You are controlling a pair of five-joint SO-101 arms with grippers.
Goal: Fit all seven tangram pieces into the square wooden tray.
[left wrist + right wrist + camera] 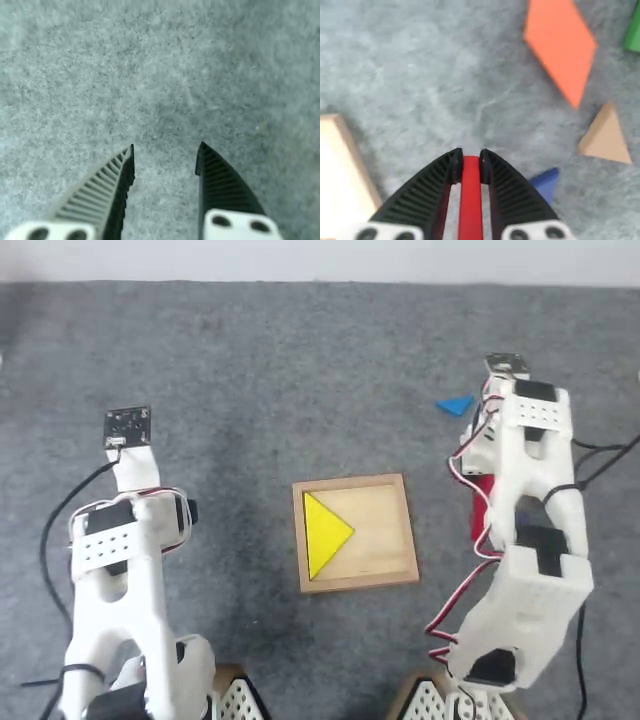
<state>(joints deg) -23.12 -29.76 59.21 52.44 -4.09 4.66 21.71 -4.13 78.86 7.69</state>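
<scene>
Right pincer (470, 157), jaws drawn narrow and clamped on a red piece (470, 200) held on edge between them, hung over the grey mat (300, 370) to the right of the square wooden tray (385, 530). Left pincer (166, 149) stood with jaws about half open over the mat, well to the tray's left.

The tray lay flat between the two arms. It held one yellow triangle (322, 533), lying flat with its long side along the left wall and its apex pointing toward the tray's middle. The rest of the floor showed pale wood.

Loose pieces lay on the mat on the right arm's side, all outside the tray. A blue triangle (455, 405) lay near the far end of that arm, well apart from the tray. In the right wrist view an orange parallelogram (560, 47), a tan triangle (605, 137) and a green piece (634, 30), cut by the frame edge, lay beyond the jaws. From above, the right arm's white body (530, 530) covered most of the red piece.
</scene>
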